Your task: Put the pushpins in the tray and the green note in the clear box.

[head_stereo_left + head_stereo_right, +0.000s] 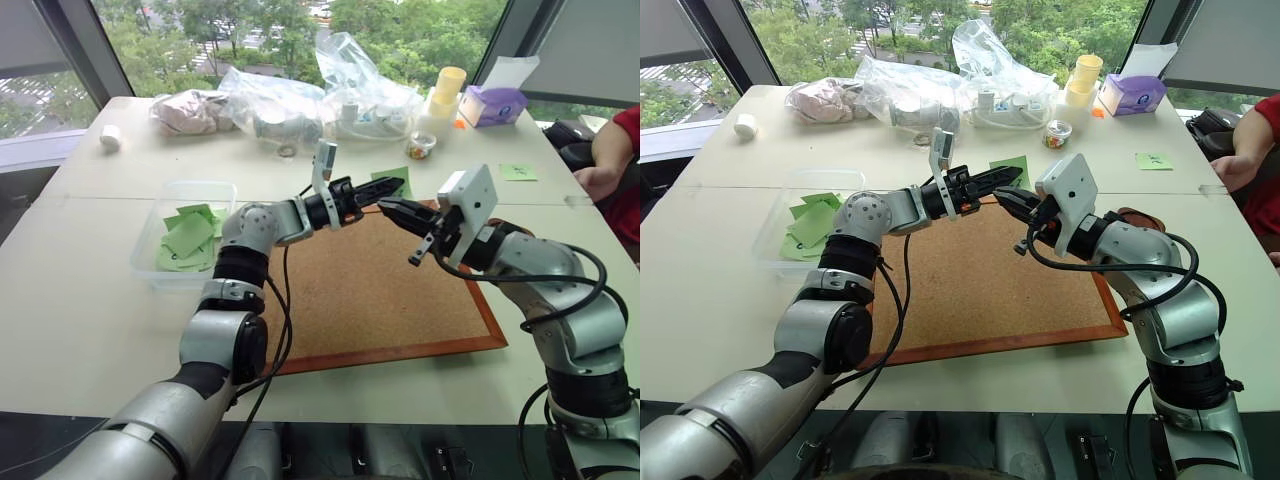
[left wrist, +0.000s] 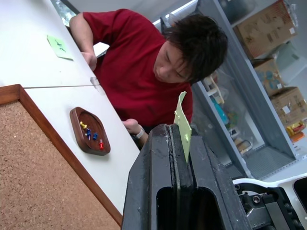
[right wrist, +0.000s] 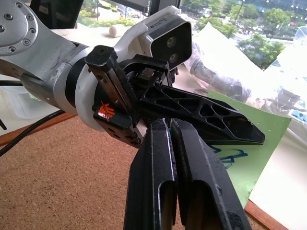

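Where pinched, green note [image 2: 183,125] in left hand [image 2: 178,158]

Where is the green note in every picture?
Left eye: note by left gripper's tip, at corkboard's far edge.
Right eye: note, same place.
Left wrist: note pinched between that gripper's fingers.
Right wrist: note behind the left gripper.
Shared landmark: corkboard.

Bright daylight from windows [image 1: 300,40] behind table [image 1: 90,300]; soft shadows. Near fingers [image 2: 163,191] in wrist views slightly blurred, probably out of focus.
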`<state>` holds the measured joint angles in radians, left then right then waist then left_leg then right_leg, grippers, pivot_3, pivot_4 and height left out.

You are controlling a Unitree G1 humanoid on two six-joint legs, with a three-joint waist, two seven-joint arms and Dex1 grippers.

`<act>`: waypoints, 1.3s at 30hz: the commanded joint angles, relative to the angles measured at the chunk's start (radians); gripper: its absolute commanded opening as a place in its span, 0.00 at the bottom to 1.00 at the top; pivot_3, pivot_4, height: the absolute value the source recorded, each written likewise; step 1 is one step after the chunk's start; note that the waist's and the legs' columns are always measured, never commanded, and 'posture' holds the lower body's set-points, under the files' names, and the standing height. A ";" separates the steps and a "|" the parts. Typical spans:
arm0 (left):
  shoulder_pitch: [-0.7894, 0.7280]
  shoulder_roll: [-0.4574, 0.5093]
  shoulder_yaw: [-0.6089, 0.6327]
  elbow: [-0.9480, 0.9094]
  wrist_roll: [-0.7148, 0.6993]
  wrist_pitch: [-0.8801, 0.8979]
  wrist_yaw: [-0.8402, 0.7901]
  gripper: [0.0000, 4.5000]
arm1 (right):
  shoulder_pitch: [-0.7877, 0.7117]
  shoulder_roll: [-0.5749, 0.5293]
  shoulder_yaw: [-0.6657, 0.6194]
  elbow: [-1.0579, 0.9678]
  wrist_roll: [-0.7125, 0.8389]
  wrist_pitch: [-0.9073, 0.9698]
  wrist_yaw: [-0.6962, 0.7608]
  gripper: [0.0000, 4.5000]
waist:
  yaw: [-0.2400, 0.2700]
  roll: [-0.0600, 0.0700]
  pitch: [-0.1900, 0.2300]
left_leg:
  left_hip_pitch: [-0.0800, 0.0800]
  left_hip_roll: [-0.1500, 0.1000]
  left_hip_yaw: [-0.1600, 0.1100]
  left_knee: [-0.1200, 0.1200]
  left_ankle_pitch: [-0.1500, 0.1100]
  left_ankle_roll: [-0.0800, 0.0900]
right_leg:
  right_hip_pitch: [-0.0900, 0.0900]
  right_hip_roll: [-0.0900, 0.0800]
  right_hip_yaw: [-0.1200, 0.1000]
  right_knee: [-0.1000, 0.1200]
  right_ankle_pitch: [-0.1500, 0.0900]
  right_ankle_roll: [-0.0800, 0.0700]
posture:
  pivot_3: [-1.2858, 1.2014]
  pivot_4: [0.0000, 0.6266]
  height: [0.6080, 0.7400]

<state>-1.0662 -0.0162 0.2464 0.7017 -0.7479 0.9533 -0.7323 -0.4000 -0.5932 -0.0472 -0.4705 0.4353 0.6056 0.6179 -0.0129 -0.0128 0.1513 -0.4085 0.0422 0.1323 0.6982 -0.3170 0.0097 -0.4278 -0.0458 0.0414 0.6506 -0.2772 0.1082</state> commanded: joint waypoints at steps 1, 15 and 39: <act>-0.002 0.005 -0.033 -0.033 0.032 -0.034 -0.027 0.01 | -0.012 0.009 -0.006 -0.039 -0.003 -0.020 -0.016 0.00 | 0.000 0.000 0.000 | 0.000 0.000 0.000 0.000 0.000 0.000 | 0.000 0.000 0.000 0.000 0.000 0.000 | 0.52 0.24 0.93; 0.026 0.012 -0.043 -0.006 0.095 -0.084 -0.029 0.01 | -0.020 0.031 -0.012 -0.031 -0.009 -0.044 -0.045 0.00 | 0.001 0.000 0.000 | 0.000 0.000 0.000 0.000 0.000 0.000 | 0.000 0.000 0.000 0.000 0.000 0.000 | 0.52 0.24 0.93; 0.283 0.318 -0.552 -0.748 0.502 -0.398 -0.205 0.01 | -0.013 0.050 -0.354 0.563 -0.130 -0.001 -0.429 0.00 | -0.004 0.004 -0.001 | 0.001 0.001 0.002 0.000 0.000 0.000 | 0.000 0.001 0.002 0.001 0.000 0.000 | 0.52 0.24 0.93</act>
<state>-0.7760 0.3051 -0.3140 0.0069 -0.2384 0.5474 -0.9513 -0.3886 -0.5445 -0.3799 0.0782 0.3157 0.6411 0.1981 -0.0169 -0.0087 0.1499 -0.4077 0.0437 0.1341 0.6982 -0.3169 0.0096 -0.4279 -0.0453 0.0430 0.6517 -0.2772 0.1082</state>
